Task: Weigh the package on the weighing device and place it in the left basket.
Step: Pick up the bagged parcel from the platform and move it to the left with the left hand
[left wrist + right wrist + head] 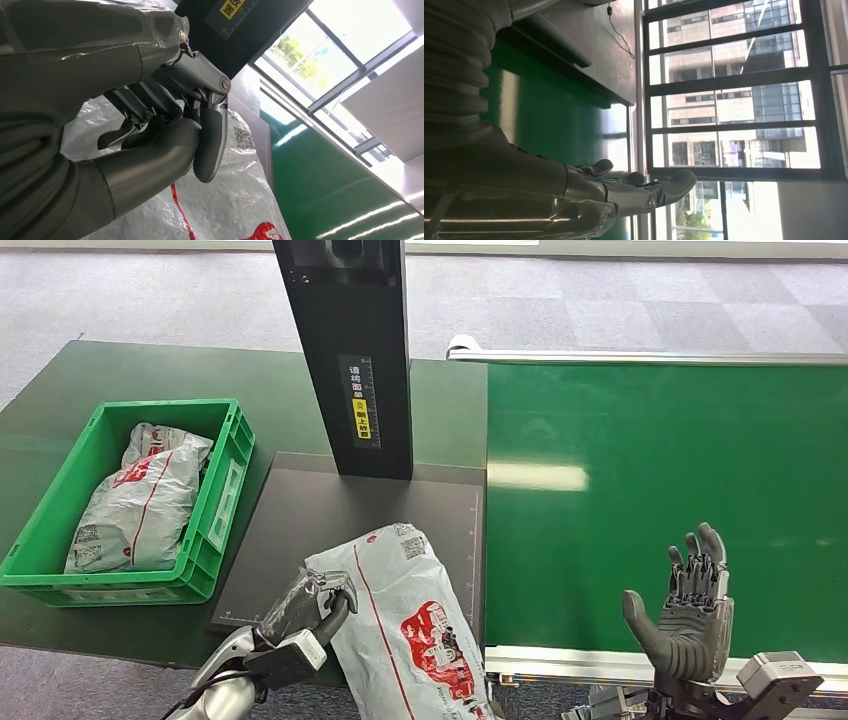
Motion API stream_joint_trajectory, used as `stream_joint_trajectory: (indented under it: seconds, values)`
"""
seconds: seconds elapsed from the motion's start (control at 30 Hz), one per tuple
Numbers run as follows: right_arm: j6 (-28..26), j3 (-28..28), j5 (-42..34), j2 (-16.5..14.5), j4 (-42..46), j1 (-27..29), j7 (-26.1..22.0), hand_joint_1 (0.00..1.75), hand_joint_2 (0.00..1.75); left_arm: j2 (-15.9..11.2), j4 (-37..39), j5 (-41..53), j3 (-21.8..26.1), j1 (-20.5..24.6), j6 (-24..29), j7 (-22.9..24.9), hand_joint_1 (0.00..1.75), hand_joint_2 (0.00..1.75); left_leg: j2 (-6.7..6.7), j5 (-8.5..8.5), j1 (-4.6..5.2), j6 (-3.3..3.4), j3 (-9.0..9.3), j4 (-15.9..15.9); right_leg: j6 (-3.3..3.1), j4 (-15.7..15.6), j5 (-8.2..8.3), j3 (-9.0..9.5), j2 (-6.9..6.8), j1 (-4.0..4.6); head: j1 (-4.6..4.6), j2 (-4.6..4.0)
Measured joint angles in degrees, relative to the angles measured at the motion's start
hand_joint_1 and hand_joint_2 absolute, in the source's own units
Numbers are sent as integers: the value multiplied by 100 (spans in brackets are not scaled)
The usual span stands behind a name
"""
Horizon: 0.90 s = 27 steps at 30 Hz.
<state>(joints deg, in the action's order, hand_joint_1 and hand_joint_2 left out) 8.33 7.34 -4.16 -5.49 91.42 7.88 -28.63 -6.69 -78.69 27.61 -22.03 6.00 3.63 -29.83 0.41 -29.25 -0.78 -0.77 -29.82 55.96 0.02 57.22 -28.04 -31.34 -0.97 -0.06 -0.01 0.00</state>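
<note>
The white package [410, 625] with red print lies slanted over the front of the dark weighing plate [330, 510], its near end reaching past the table's front edge. My left hand [318, 602] is at the package's left edge, fingers curled tight and thumb closed over them, holding nothing. In the left wrist view the left hand [165, 135] sits right on the package's white film [225, 200]. My right hand [690, 610] is raised over the green belt, fingers spread and holding nothing; the right wrist view shows the same hand [624, 190] with fingers straight. The green basket [225, 490] stands at the left.
The basket holds two similar white packages [140, 505]. A tall black column [350, 350] rises from the back of the weighing plate. The green conveyor belt [660, 470] takes up the right side, with a metal rail [650, 357] along its far edge.
</note>
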Motion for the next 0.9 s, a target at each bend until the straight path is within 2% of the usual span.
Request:
stream_joint_trajectory:
  seconds: [0.1, 0.3, 0.6, 0.9]
  values:
    - [0, -7, -3, 3, 0, 0, 0, 0, 175, 0, -4, 2, 4, -2, -1, 0, 0, 175, 0, 0, 0, 0, 0, 0, 0, 0, 0, 0, 0, 0, 0, 0]
    - [-13, -7, 21, -3, 1, 2, 5, 0, 175, -23, -6, 265, 4, -4, -15, 64, 0, 175, 0, 0, 0, 0, 0, 0, 0, 0, 0, -1, 0, 0, 0, 0]
    - [81, 41, 196, -67, 16, 4, 50, 0, 175, -404, -157, 653, 84, -24, -123, 96, 0, 175, 1, 0, -1, 0, 0, -1, 0, 1, 0, -2, 0, 1, -1, 0]
    - [103, 98, 199, -107, 16, 3, 55, 0, 175, -529, -192, 664, 129, -26, -129, 94, 0, 175, 1, 0, 0, 0, -1, 0, 0, 0, 0, -3, 0, 0, 1, 0]
